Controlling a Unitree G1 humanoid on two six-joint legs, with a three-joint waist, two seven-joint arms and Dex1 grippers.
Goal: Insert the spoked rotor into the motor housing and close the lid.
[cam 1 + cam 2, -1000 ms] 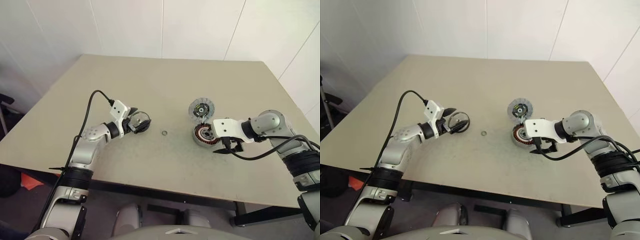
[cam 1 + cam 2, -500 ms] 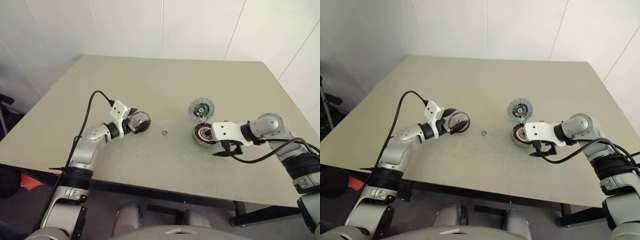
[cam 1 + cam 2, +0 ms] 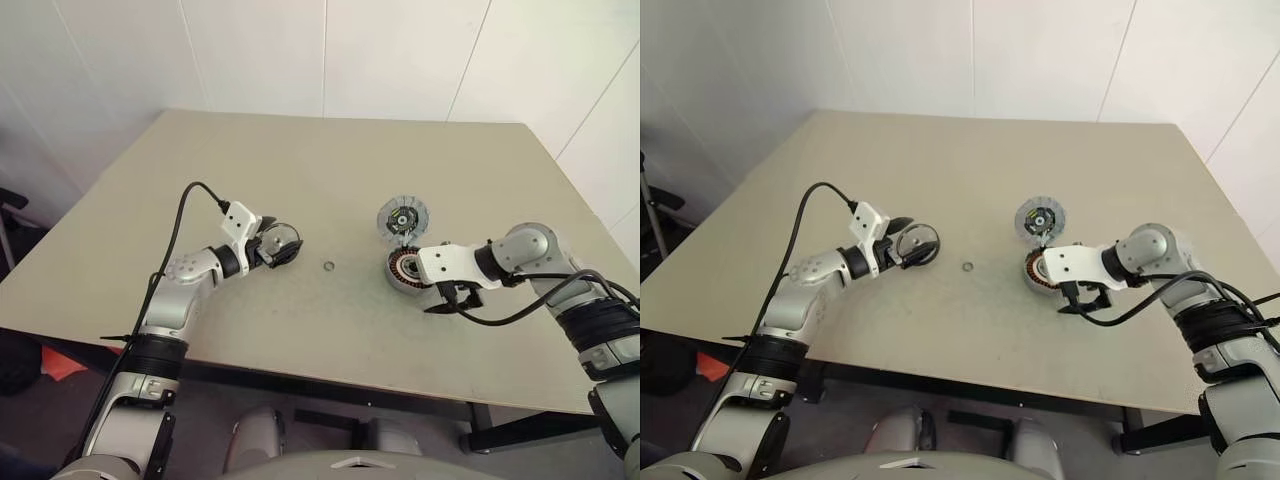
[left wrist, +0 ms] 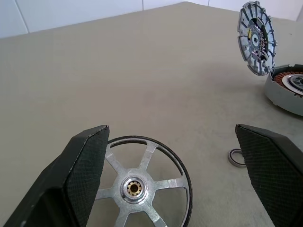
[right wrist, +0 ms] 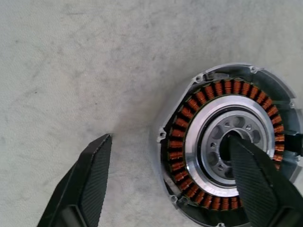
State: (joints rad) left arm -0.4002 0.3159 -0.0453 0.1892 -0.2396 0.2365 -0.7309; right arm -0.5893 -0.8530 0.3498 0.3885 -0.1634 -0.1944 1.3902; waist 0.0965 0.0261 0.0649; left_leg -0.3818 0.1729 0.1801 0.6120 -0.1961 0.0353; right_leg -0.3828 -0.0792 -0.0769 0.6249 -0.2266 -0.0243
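the motor housing point(image 5: 232, 142) sits open on the tan table point(image 3: 330, 170), toward the robot's right, its ring of copper-brown windings bared around a dark centre; a rigid metal can, it looks heavy enough to stay put, yet the fine windings could be scuffed, so the outer wall seems the safest place to take hold. the right gripper point(image 5: 170, 182) hangs over it with fingers spread, one above the bare table beside the can and one above its centre, holding nothing. the lid point(image 4: 257, 38), a finned disc with yellow-green marks at its hub, leans tilted just behind the housing, its lower edge hidden, so whether it rests on the can cannot be told. the spoked rotor point(image 4: 142, 187) lies spokes up well apart to the left, between the wide-open fingers of the left gripper point(image 4: 175, 184), ungrasped; stiff, smooth and probably slippery, it would best be pinched across its dark rim. its near edge is cut off. a small metal ring point(image 3: 328, 266) lies loose between the rotor and the housing.
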